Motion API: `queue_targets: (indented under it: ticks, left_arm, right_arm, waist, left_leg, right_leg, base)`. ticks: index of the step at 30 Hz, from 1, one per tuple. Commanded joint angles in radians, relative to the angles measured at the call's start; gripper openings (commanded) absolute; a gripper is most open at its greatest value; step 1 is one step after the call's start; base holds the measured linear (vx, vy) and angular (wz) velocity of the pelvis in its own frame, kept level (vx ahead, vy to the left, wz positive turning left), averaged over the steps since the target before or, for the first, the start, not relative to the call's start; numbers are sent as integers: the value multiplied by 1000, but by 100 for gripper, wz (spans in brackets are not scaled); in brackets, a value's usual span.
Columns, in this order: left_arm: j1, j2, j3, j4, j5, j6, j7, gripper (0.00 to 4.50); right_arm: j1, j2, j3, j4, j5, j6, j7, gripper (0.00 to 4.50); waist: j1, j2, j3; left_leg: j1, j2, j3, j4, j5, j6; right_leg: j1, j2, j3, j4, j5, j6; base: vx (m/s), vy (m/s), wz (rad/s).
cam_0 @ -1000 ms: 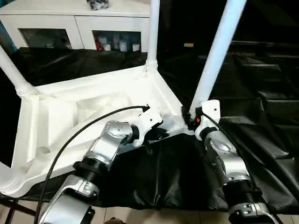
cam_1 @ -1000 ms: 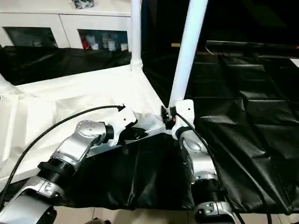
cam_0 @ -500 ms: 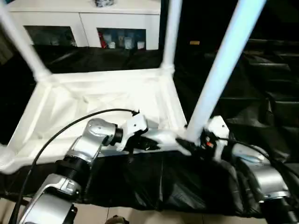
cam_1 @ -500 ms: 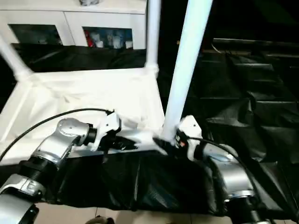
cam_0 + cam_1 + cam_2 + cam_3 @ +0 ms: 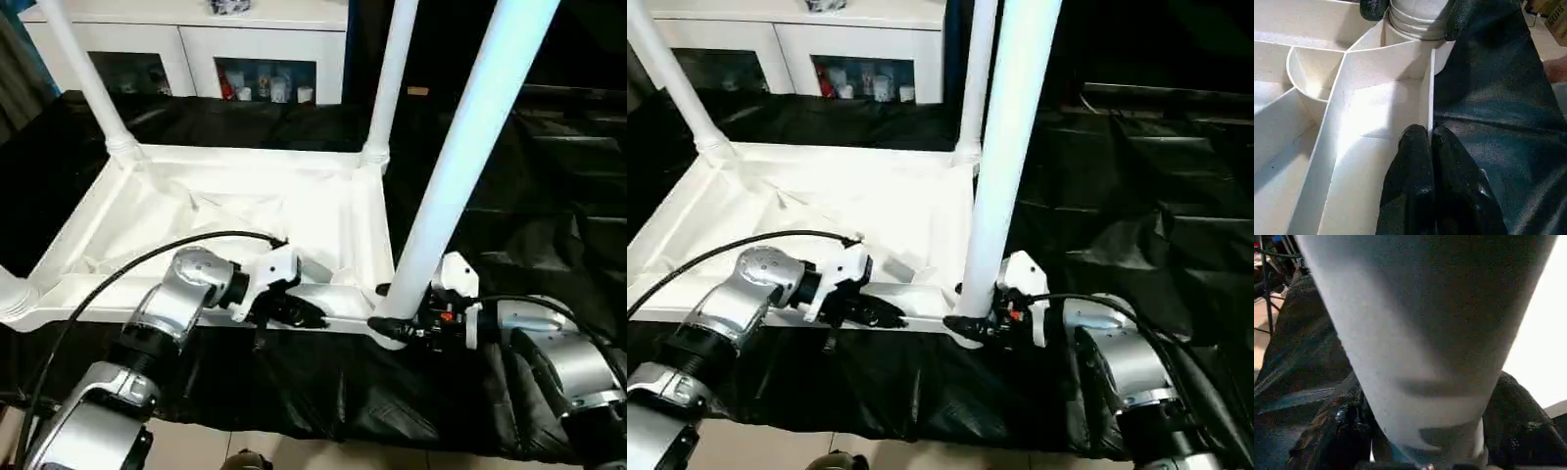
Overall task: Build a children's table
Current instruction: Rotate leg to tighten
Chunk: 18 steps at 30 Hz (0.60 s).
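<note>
Right gripper (image 5: pixel 392 328) sits at the base of the near leg (image 5: pixel 460 157), one black finger on each side of the tube, clamped around it just above the corner socket. Left gripper (image 5: pixel 1431 147) has its fingers (image 5: pixel 1410 166) pressed together, pinching the thin near rim of the tabletop (image 5: pixel 245 211). We note the tabletop lies upside down on the bench (image 5: pixel 549 225), ribs up, over black sheeting. Two far legs (image 5: pixel 392 78) stand upright in their sockets, plus a fourth at the near left corner (image 5: pixel 12 294). Behind stands a white cabinet (image 5: pixel 196 49) with glass-fronted compartments. A black cable (image 5: pixel 127 274) arcs over the left forearm, across the tabletop's near edge.
</note>
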Motion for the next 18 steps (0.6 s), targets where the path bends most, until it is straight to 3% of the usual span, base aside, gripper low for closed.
queue_targets:
  ticks: [1,6,9,10,12,15,16,18]
  left_arm:
    - [-33,-23,2,7,0,2,35,0]
    - [-17,-24,0,-10,-3,24,54,0]
    - [-3,-46,4,-33,-3,63,103,0]
    - [4,-60,4,-45,0,81,128,0]
    - [16,-96,3,-64,7,111,184,0]
    - [20,-128,6,-72,9,134,228,0]
    - [20,-184,11,-65,26,155,322,0]
    - [20,-205,11,-62,36,160,362,0]
  right_arm:
    - [16,29,125,-61,19,26,96,256]
    - [49,68,84,-66,33,36,9,256]
    - [44,143,12,-16,-12,13,-197,256]
    - [40,172,-13,6,-35,9,-282,256]
    - [30,223,-48,47,-70,10,-423,255]
    - [19,263,-76,78,-82,18,-517,254]
    - [-9,328,-117,140,-97,17,-672,254]
    - [-22,352,-130,165,-106,13,-730,254]
  waist:
    - [2,-17,-55]
    - [3,-9,-54]
    - [-3,0,-52]
    - [-12,-2,-50]
    - [-22,-7,-48]
    - [-28,-5,-48]
    - [-30,-15,-47]
    - [-28,-12,-48]
  left_leg:
    - [5,40,-5,-54,-147,103]
    - [7,40,-6,-55,-162,91]
    - [7,40,-8,-61,-193,64]
    - [5,37,-12,-67,-224,37]
    - [9,39,-12,-71,-250,15]
    - [8,37,-11,-69,-242,18]
    - [7,35,-8,-68,-228,28]
    - [5,32,-11,-68,-220,25]
  right_leg:
    - [43,-59,42,-63,-94,-254]
    - [42,-58,43,-64,-92,-253]
    - [39,-59,43,-67,-128,-252]
    - [42,-60,42,-72,-180,-241]
    - [38,-61,44,-78,-225,-227]
    - [38,-59,45,-79,-217,-222]
    - [35,-58,47,-80,-210,-218]
    - [39,-60,44,-83,-246,-203]
  base:
    - [0,0,0]
    - [0,0,0]
    - [0,0,0]
    - [0,0,0]
    - [0,0,0]
    - [0,0,0]
    - [0,0,0]
    - [0,0,0]
